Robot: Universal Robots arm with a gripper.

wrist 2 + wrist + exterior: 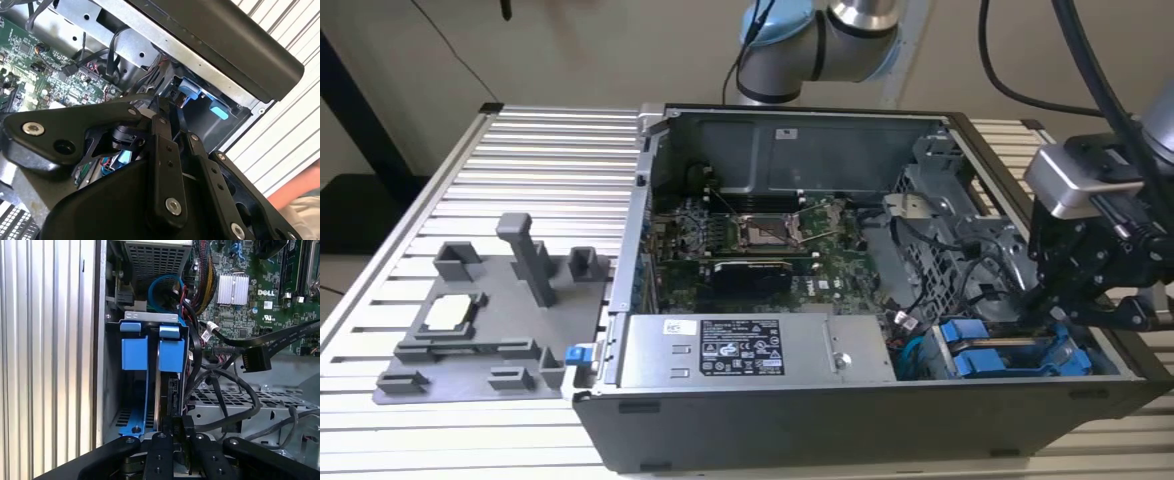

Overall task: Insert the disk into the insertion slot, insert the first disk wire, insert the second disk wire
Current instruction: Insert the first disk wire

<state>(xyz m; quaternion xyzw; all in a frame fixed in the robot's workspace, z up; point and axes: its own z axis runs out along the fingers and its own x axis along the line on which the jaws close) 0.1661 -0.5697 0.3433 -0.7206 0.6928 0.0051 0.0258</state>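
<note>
**The disk** [171,354], seen edge-on in the first wrist view and clipped in its bright blue carrier, stands inside the insertion slot [150,316], a bay of grey sheet metal. It is just beside a second blue carrier [134,347] in the neighbouring bay. How fully it is seated cannot be told. The end effector [181,428] sits at the disk's near end, nearly closed with a small gap between its tips; whether it pinches the disk's edge or merely bears on it cannot be told. A loose black flat connector [256,360] hangs apart from the disk, toward the motherboard [280,320], so apparently no wire is plugged in. In the exterior view the slot lies in the lower right of the open computer case [854,430], to the exterior view's right of the silver power-supply box [747,350]. The case rests on a slatted bench [547,160], with a grey fixture plate [480,320] in the lower left of that frame. Handling, as a judgement: the disk is rigid, dense for its bulk and sensitive to shock, while the plastic carrier flexes slightly. It is best taken by the carrier's tabs or the long metal edges, never by the label face or the connector end.
</note>
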